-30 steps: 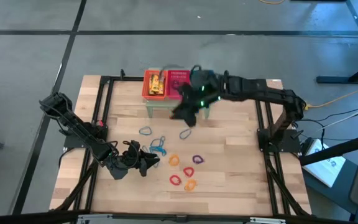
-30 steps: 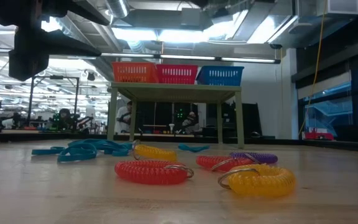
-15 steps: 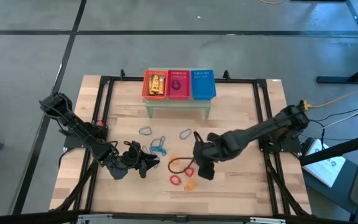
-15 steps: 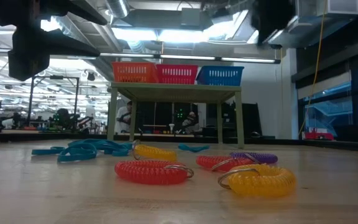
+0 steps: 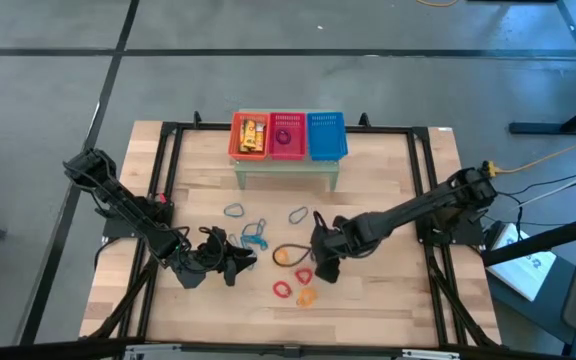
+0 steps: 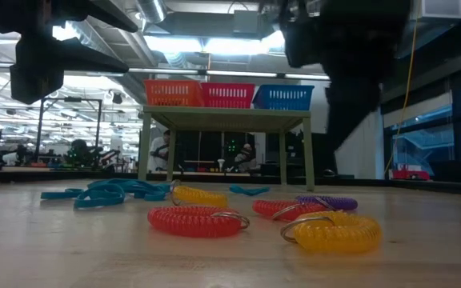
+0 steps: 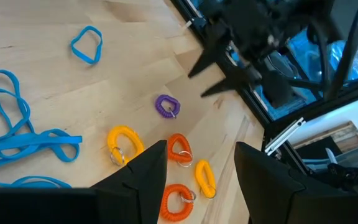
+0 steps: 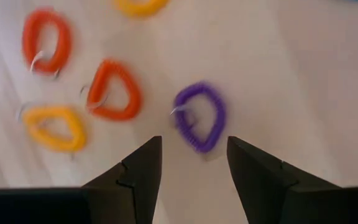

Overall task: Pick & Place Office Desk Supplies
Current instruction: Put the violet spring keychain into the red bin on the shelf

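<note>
Small coil loops lie flat on the wooden table: a purple one, orange ones, yellow ones and thin blue loops. My right gripper hovers open just above the purple loop, fingers pointing down, touching nothing. My left gripper waits open near the table's left, beside the blue loops. In the low view the coils lie flat on the tabletop.
A small green stand at the far edge carries an orange basket with yellow blocks, a red basket with a purple loop, and a blue basket. A black frame runs along the table's sides.
My right arm has swung from over the baskets at the far edge toward the near edge and come down over the cluster of coil loops, ending above the purple one. The loops have stayed where they lay.
</note>
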